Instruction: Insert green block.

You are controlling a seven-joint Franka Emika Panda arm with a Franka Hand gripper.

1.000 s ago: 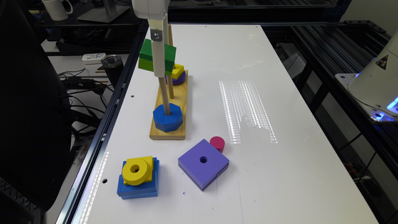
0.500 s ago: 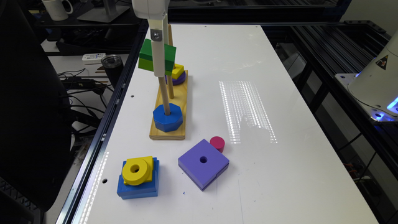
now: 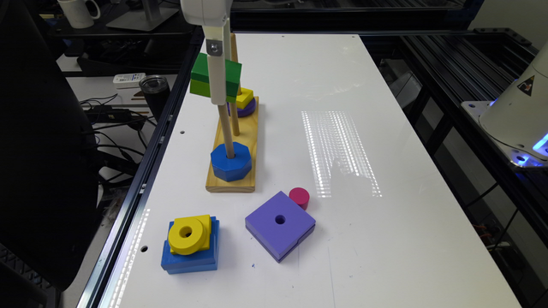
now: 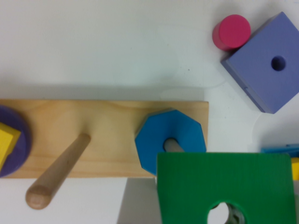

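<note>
Hanging above the wooden base (image 3: 231, 185), the gripper (image 3: 217, 92) carries the green block (image 3: 199, 79) high in the air, over the peg (image 3: 225, 130) that rises through the blue octagon block (image 3: 230, 161). Its white finger crosses the block's face in the exterior view, so it appears clamped on the block. From the wrist camera the green block (image 4: 224, 184) sits close beneath the lens, its round hole partly visible. Nearer the worktop's front edge lie a purple square block (image 3: 280, 224) touching a pink cylinder (image 3: 299, 197).
</note>
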